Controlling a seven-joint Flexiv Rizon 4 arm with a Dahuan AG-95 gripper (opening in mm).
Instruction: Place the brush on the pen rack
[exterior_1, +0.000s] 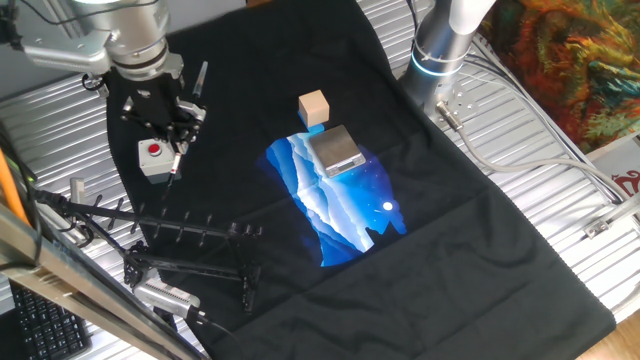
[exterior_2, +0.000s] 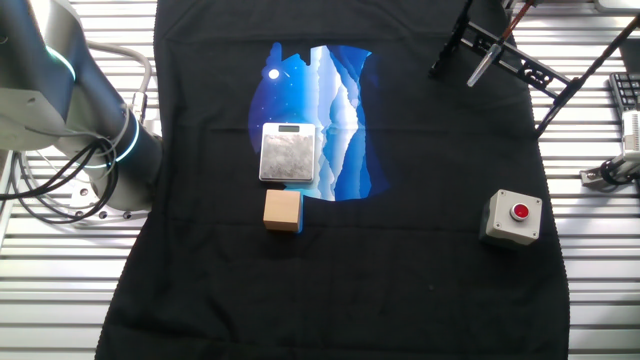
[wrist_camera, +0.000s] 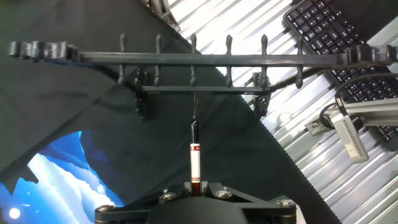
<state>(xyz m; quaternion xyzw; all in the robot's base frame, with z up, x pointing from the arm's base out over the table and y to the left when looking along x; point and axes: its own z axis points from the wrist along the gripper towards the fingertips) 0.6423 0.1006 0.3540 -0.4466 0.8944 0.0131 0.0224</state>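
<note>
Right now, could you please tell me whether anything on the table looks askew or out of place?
Nothing stands out. The thin red-and-black brush sits straight in the gripper, pointing at the low black pegged pen rack, which stands upright.

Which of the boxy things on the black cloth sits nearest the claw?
The grey box with the red button, just below the claw; the wooden cube and silver scale lie farther right.

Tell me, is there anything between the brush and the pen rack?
Nothing visible. In the hand view the brush, held in the hand, points straight at the pen rack with only open space and black cloth beneath.
</note>
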